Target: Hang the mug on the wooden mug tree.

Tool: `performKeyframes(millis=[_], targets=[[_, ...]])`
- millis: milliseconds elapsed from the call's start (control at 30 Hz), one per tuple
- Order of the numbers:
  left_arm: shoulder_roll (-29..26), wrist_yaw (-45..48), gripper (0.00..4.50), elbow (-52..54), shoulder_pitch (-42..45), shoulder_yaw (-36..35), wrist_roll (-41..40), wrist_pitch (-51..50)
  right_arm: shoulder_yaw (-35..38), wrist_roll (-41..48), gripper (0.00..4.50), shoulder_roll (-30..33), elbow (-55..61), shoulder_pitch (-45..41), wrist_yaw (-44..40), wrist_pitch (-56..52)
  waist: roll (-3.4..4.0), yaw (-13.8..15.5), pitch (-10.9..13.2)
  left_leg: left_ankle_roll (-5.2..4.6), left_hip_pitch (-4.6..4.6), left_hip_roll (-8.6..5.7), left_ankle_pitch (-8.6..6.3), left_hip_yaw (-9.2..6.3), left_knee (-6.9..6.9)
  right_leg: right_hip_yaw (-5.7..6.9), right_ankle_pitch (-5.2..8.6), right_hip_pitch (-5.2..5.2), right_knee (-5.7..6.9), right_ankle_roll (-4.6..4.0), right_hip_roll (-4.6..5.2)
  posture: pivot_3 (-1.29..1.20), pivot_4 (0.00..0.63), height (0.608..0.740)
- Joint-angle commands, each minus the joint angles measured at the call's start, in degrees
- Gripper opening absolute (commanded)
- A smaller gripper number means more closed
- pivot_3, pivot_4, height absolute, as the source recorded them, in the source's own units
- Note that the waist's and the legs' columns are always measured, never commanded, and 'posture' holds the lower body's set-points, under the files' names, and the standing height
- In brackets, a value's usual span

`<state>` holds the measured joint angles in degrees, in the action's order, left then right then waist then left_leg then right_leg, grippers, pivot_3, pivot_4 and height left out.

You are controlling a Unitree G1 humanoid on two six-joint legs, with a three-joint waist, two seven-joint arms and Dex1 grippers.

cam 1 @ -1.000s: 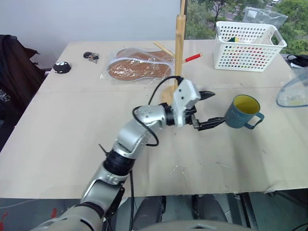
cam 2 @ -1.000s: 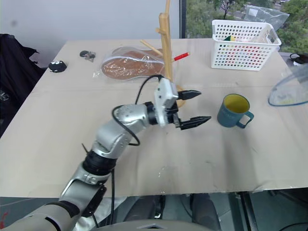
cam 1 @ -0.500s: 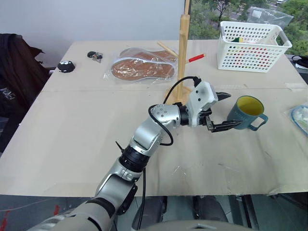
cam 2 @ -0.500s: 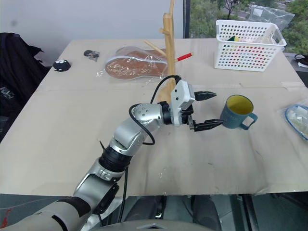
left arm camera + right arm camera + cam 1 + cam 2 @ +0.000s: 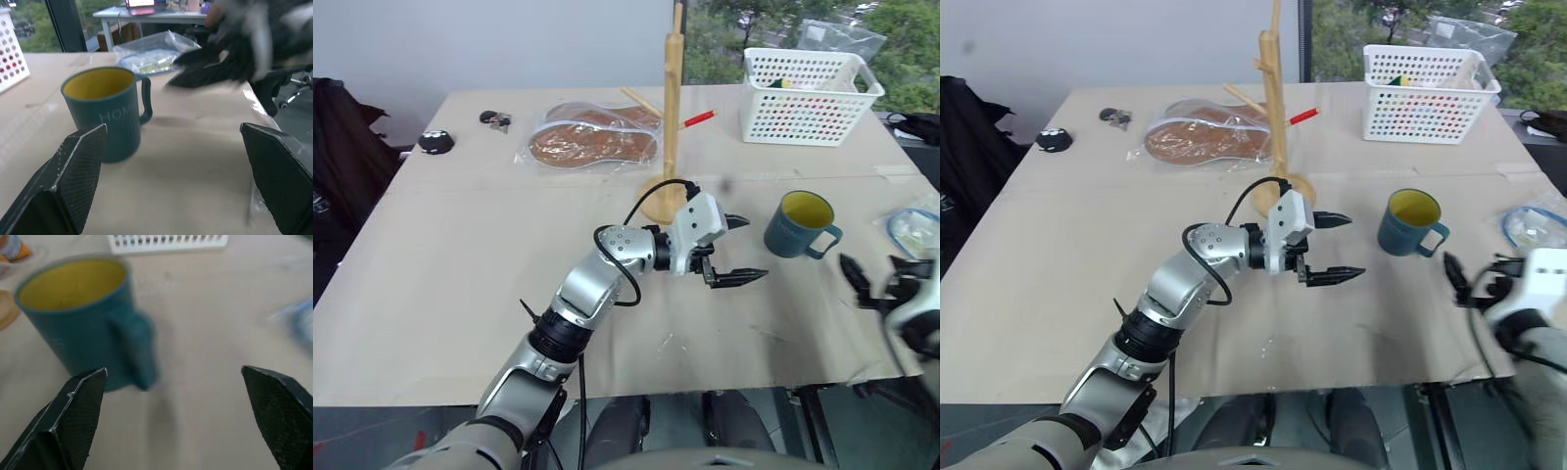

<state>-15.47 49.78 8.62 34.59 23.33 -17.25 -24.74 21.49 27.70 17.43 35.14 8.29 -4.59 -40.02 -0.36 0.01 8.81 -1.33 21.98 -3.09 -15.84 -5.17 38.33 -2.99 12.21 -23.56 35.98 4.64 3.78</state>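
Left gripper (image 5: 736,251) hangs over the middle of the counter (image 5: 460,255) with its fingers spread wide and empty, bare surface between its tips and the mug (image 5: 799,224), which stands apart from them toward the right edge. Right gripper (image 5: 1474,281) is in at the right edge near the front corner, fingers splayed wide and holding nothing, the mug ahead of it. The mug sits upright, dark teal outside, yellow inside, loop handle turned toward the right edge, and the wooden mug tree (image 5: 670,117) stands behind the left gripper.
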Motion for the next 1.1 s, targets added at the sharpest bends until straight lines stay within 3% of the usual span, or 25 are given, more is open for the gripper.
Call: performKeyframes(millis=[33, 200, 533, 800, 933, 1100], targets=[[-0.03, -0.54, 4.50, 3.66, 0.20, 0.03, 0.60, -0.92, -3.54, -6.28, 4.46, -1.95, -0.51, -0.64, 3.46, 5.22, 0.00, 0.47, 0.00, 0.00, 0.00, -0.02, 0.00, -0.02, 0.00, 0.00, 0.00, -0.01, 0.00, 0.00, 0.00, 0.00, 0.150, 0.740], [0.00, -1.28, 4.50, 4.88, -0.02, -0.40, 0.53, -2.05, -5.39, -11.58, 4.46, -3.93, -5.54, -2.17, 5.04, 10.61, 0.00, 0.71, 0.00, 0.01, 0.00, -0.03, -0.01, -0.05, -0.17, 0.03, 0.01, -0.09, -0.02, 0.00, -0.01, 0.00, 0.150, 0.740], [-0.29, -1.34, 4.50, 5.58, -0.06, -0.88, 0.13, -2.94, -5.14, -13.72, 4.46, -5.23, -8.09, -2.80, 4.43, 13.93, 0.01, -0.04, 0.01, 0.00, -0.11, 0.04, -0.01, 0.01, -0.10, 0.00, 0.00, 0.02, 0.06, -0.01, -0.11, 0.00, 0.150, 0.740], [0.07, -1.43, 4.50, 6.05, 0.34, -0.97, 0.17, -3.03, -5.62, -15.27, 4.46, -5.15, -19.94, -8.25, 2.45, 20.85, 0.01, -0.83, 0.01, 0.00, -0.12, 0.06, -0.01, 0.02, -0.10, -0.01, 0.00, 0.00, 0.08, -0.01, -0.12, 0.00, 0.150, 0.740], [-0.05, -1.43, 4.50, 6.32, 0.28, -1.26, 0.08, -3.13, -5.48, -16.35, 3.18, -4.12, -26.59, -10.23, -0.10, 27.20, 0.01, -0.83, 0.01, 0.00, -0.14, 0.06, -0.01, 0.04, -0.10, -0.03, 0.00, 0.01, 0.11, -0.02, -0.13, 0.00, 0.150, 0.740], [-0.55, -1.77, 4.50, 6.62, 0.04, -1.97, 0.02, -3.14, -5.51, -14.00, 0.70, -4.19, -29.73, -12.06, -4.72, 32.17, 0.01, -0.86, 0.01, 0.00, -0.13, 0.05, -0.01, 0.06, -0.09, -0.06, 0.00, 0.01, 0.11, -0.01, -0.12, 0.00, 0.150, 0.740]])
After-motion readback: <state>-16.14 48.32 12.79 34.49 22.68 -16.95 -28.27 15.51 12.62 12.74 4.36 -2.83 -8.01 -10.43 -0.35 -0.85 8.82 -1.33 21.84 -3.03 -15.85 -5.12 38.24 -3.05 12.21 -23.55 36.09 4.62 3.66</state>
